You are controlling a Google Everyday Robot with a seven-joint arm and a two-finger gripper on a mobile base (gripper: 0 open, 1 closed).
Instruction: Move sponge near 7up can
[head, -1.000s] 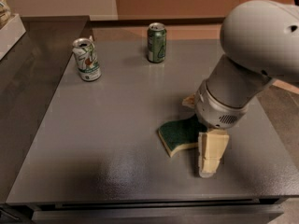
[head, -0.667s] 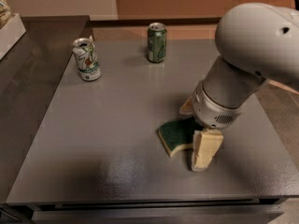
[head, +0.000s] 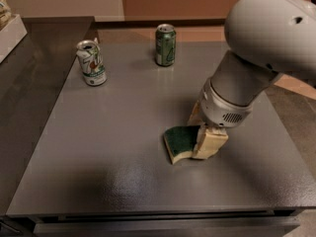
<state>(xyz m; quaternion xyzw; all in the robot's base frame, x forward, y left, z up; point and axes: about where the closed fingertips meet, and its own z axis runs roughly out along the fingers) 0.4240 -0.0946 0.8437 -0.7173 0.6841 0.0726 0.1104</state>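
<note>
The sponge (head: 179,141), dark green on top with pale yellow foam below, lies right of the grey table's middle (head: 123,132). My gripper (head: 201,130) reaches down from the big white arm onto the sponge's right end. One pale finger (head: 210,143) presses its near side, and the other finger (head: 194,114) shows behind it. The jaws are closing on the sponge, which looks squeezed and slightly curved. The 7up can (head: 91,63), white with green and red markings, stands upright at the table's far left, well apart from the sponge.
A mostly green can (head: 165,44) stands upright at the table's far middle. A white box (head: 11,33) sits on the dark counter to the left. The table's front edge runs along the bottom of the view.
The near finger has drawn in against the sponge. The gripper and sponge have shifted slightly left, and the sponge now looks pinched.
</note>
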